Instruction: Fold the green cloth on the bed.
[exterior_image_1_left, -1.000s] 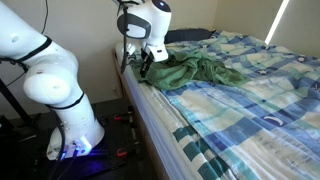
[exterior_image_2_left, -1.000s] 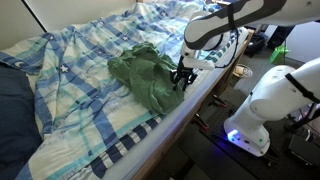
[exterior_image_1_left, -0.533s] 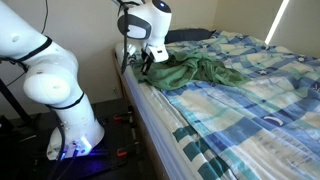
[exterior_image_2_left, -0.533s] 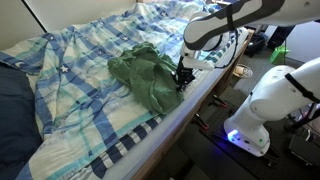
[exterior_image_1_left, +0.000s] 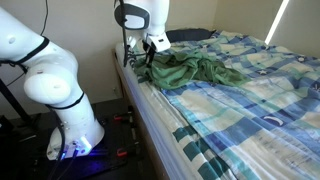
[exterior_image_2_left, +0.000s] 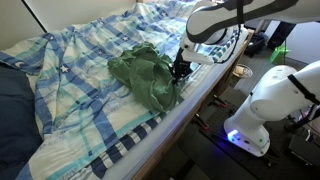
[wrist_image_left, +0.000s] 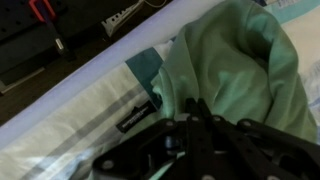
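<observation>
The green cloth (exterior_image_1_left: 197, 71) (exterior_image_2_left: 143, 78) lies rumpled near the side edge of the bed (exterior_image_1_left: 255, 105) (exterior_image_2_left: 70, 75), on its blue, white and green checked cover. My gripper (exterior_image_1_left: 149, 59) (exterior_image_2_left: 180, 70) hangs over the cloth's edge nearest the bedside. In the wrist view the gripper (wrist_image_left: 193, 104) has its dark fingers pressed together, pinching a fold of the pale green cloth (wrist_image_left: 240, 55). The corner of the cloth rises a little toward the fingers.
A dark navy pillow (exterior_image_2_left: 12, 110) (exterior_image_1_left: 190, 35) lies at the head of the bed. The robot's white base (exterior_image_1_left: 70, 125) (exterior_image_2_left: 255, 115) stands on the floor beside the bed. Below the mattress edge, a power strip (wrist_image_left: 125, 14) and cables lie on the floor.
The jaws went from partly open to shut on the cloth's edge. The gripper has since risen slightly, drawing that edge up with it.
</observation>
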